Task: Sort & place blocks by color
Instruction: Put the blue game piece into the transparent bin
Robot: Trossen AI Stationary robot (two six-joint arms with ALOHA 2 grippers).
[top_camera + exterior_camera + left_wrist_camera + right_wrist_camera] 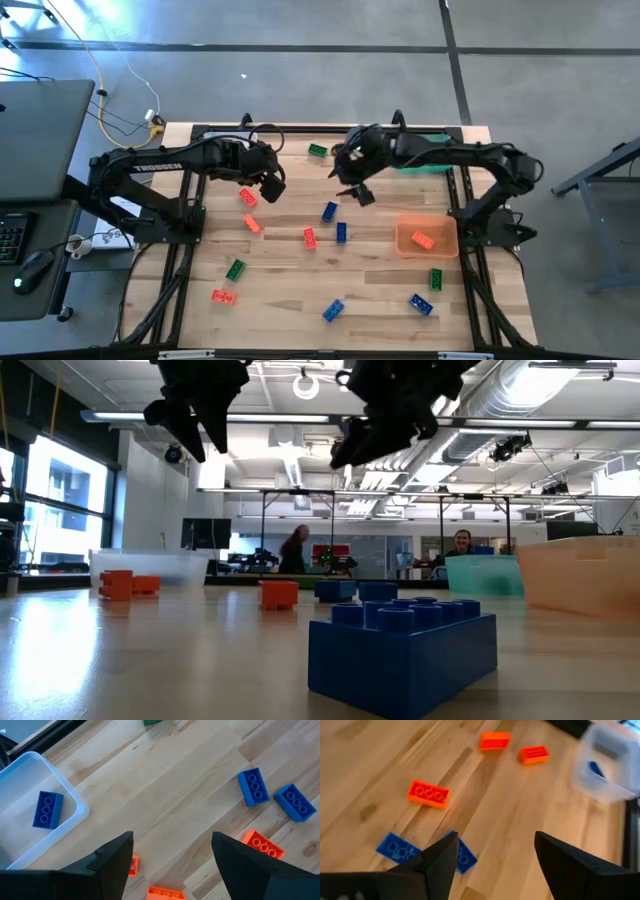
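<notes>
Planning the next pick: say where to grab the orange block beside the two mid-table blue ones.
Come from straight above and close on the two long sides of the orange block, near its middle. It lies flat, studs up, and both long sides look free; the nearest blue block lies apart.

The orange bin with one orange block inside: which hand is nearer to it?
Right. The right hand hangs over the table just up-left of the orange bin; the left hand is further away to the left.
</notes>
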